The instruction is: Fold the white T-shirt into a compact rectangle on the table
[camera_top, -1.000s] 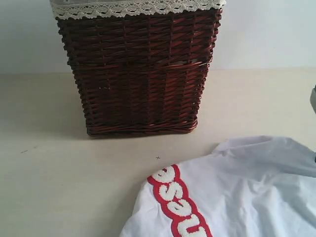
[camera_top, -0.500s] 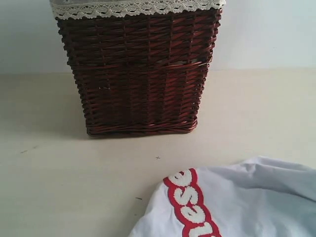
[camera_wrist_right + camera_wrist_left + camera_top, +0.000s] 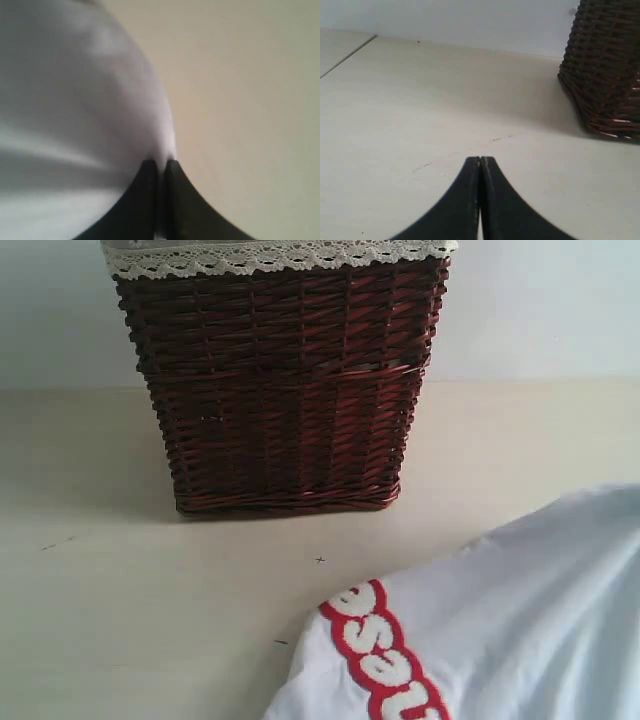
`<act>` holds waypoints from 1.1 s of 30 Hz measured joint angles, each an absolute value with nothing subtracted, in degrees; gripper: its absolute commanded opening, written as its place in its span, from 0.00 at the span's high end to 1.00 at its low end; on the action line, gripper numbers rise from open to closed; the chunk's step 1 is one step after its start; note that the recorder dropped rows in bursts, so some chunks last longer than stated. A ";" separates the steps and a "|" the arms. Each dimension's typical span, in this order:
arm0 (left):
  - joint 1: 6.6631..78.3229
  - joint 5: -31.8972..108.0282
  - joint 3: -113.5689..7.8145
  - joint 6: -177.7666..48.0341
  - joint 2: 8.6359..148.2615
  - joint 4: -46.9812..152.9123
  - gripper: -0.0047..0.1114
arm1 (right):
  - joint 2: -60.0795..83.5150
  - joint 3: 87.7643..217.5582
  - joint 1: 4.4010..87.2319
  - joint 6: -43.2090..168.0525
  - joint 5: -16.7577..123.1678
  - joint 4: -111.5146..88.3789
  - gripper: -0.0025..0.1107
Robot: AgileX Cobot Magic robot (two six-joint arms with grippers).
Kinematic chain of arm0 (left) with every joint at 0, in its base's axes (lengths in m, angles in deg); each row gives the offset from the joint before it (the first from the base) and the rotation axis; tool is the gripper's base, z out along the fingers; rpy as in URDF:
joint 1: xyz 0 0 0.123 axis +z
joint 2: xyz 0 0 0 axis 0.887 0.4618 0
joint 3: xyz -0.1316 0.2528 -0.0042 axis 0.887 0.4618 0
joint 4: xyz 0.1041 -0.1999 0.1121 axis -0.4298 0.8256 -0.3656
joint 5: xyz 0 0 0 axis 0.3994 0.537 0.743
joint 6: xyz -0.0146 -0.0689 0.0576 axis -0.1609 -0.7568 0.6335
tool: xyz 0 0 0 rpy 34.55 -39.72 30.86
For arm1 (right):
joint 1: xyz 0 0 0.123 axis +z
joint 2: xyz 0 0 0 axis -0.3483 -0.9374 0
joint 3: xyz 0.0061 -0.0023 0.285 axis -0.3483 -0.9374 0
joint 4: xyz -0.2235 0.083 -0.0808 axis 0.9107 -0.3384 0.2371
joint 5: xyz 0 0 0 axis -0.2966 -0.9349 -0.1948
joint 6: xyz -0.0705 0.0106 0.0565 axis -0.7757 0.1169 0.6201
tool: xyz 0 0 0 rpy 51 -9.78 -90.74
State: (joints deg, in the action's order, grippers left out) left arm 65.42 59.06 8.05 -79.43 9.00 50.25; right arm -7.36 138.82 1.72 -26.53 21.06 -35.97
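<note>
Behind white T-shirt [image 3: 500,620], dark wicker basket [image 3: 280,390].

**Shirt Climbs Up on the Right**

The white T-shirt [image 3: 520,620] now reaches higher up the table [image 3: 150,620] on the right side than it did half a second ago. Its top edge looks smoother. The red letters [image 3: 385,660] have slid a little to the left. A tiny dark speck [image 3: 281,642], not seen a second ago, shows beside the shirt.

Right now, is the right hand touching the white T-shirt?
Touching. The right wrist view shows the right hand shut on the white T-shirt, with cloth pinched between its fingers.
</note>
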 measured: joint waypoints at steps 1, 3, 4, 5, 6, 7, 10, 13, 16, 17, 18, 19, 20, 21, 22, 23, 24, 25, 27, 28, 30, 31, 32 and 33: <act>65.42 59.06 8.05 -79.43 9.00 50.25 0.96 | -7.36 138.70 1.72 -26.09 24.04 -35.54 0.98; 65.42 59.06 8.05 -79.43 9.00 50.25 0.96 | -7.36 138.70 1.72 -25.72 29.30 -33.94 0.98; 65.42 59.06 8.05 -79.43 9.00 50.25 0.96 | -7.36 138.82 1.72 -25.72 30.11 -32.94 0.98; 65.42 59.06 8.05 -79.43 9.00 50.25 0.96 | -7.36 139.06 1.72 -25.62 30.15 -32.22 0.98; 65.42 59.06 8.05 -79.43 9.00 50.25 0.96 | -7.36 139.37 1.72 -25.62 29.12 -31.64 0.98; 65.42 59.06 8.05 -79.43 9.00 50.25 0.96 | -7.36 139.64 1.72 -25.62 27.85 -31.30 0.98; 65.42 59.06 8.05 -79.43 9.00 50.25 0.96 | -7.36 139.79 1.72 -26.68 19.76 -28.49 0.98; 65.42 59.06 8.05 -79.43 9.00 50.25 0.96 | -7.36 139.79 1.72 -29.06 6.56 -24.13 0.98; 65.42 59.06 8.05 -79.43 9.00 50.25 0.96 | -7.36 139.89 1.72 -30.61 -7.33 -19.67 0.98; 65.42 59.06 8.05 -79.43 9.00 50.25 0.96 | -7.36 139.89 1.72 -30.74 -10.89 -18.55 0.98; 65.42 59.06 8.05 -79.43 9.00 50.25 0.96 | -7.36 139.89 1.72 -30.87 -13.30 -17.14 0.98; 65.42 59.06 8.05 -79.43 9.00 50.25 0.96 | -7.36 139.89 1.72 -30.87 -14.62 -15.96 0.98; 65.42 59.06 8.05 -79.43 9.00 50.25 0.96 | -7.36 139.89 1.72 -30.87 -15.10 -15.15 0.98; 65.42 59.06 8.05 -79.43 9.00 50.25 0.96 | -7.36 139.76 1.72 -30.50 -15.40 -14.29 0.98; 65.42 59.06 8.05 -79.43 9.00 50.25 0.96 | -7.36 139.25 1.72 -30.23 -15.65 -13.53 0.98; 65.42 59.06 8.05 -79.43 9.00 50.25 0.96 | -7.36 138.80 1.72 -30.23 -15.65 -13.05 0.97; 65.42 59.06 8.05 -79.43 9.00 50.25 0.96 | -7.36 138.15 1.72 -30.23 -15.78 -12.73 0.94; 65.42 59.06 8.05 -79.43 9.00 50.25 0.96 | -7.36 137.43 1.72 -30.16 -15.89 -12.22 0.91; 65.42 59.06 8.05 -79.43 9.00 50.25 0.96 | -7.26 136.06 1.72 -30.14 -15.89 -11.57 0.79; 65.42 59.06 8.05 -79.43 9.00 50.25 0.96 | -7.26 135.22 1.72 -30.14 -15.89 -11.11 0.74; 65.42 59.06 8.05 -79.43 9.00 50.25 0.96 | -6.79 133.08 1.72 -30.61 -15.89 -9.77 0.63; 65.42 59.06 8.05 -79.43 9.00 50.25 0.96 | -6.06 131.75 1.72 -31.52 -15.89 -9.08 0.60; 65.42 59.06 8.05 -79.43 9.00 50.25 0.96 | -4.93 130.34 1.72 -32.90 -15.89 -8.77 0.58; 65.42 59.06 8.05 -79.43 9.00 50.25 0.96 | -3.49 129.22 1.72 -34.43 -15.79 -8.62 0.57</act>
State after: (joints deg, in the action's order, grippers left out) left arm 65.42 59.06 8.05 -79.43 9.00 50.25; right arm -3.49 129.22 1.72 -34.43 -15.79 -8.62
